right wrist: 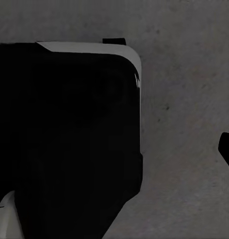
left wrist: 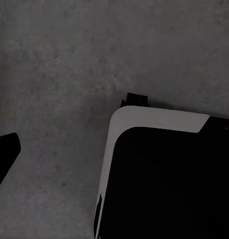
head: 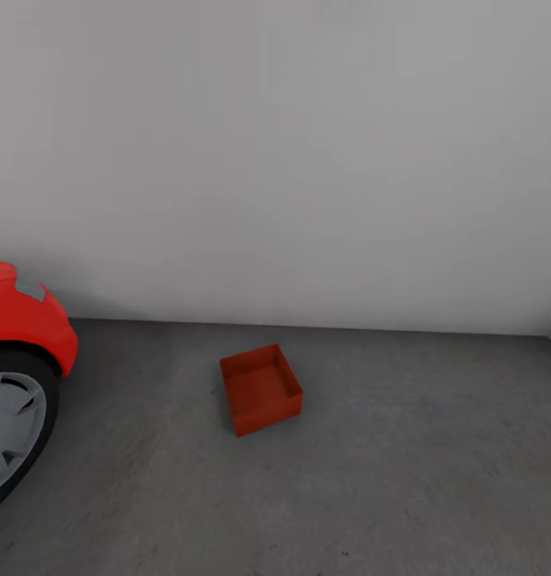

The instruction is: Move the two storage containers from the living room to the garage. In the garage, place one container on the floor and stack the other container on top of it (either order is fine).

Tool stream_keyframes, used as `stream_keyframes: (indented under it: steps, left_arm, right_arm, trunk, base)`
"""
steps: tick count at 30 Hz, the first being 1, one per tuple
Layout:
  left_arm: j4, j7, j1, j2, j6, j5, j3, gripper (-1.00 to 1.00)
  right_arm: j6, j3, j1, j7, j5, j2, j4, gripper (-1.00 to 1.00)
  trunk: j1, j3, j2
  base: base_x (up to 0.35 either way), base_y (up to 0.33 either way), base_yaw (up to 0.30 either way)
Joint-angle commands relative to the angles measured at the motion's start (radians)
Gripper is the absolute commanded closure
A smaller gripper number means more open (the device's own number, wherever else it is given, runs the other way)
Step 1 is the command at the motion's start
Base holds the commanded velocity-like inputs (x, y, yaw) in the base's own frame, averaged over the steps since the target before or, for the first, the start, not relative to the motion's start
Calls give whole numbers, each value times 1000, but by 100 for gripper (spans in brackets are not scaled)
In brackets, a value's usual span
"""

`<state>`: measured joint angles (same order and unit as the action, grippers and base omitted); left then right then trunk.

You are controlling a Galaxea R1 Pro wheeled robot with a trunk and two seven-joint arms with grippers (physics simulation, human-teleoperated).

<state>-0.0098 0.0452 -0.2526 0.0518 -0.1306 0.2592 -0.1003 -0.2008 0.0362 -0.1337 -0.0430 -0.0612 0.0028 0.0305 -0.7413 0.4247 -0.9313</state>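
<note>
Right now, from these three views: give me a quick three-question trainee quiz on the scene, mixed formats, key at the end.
1. True or false: the storage container sits on grey concrete floor.
2. How many containers show in the head view? A) none B) one C) two
3. Fill in: the red car and its wheel stand to the container's ____ in the head view.

Key: 1 true; 2 B; 3 left

Matt, mottled concrete floor [head: 403,480]
</note>
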Motion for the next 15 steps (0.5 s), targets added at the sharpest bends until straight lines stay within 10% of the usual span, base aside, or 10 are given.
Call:
stream_keyframes:
  steps: [1,15]
  left_arm:
    - [1,2,-1,0,-3,8,-9,-100]
    - [1,2,-1,0,-3,8,-9,-100]
  right_arm:
    - [-6,4,-1,-1,-6,0,3,-100]
    - [-7,5,-1,-1,-5,0,3,-100]
  trunk:
    - [0,-1,-1]
    - [0,-23,-1]
  base:
    - [0,0,0]
    - [0,0,0]
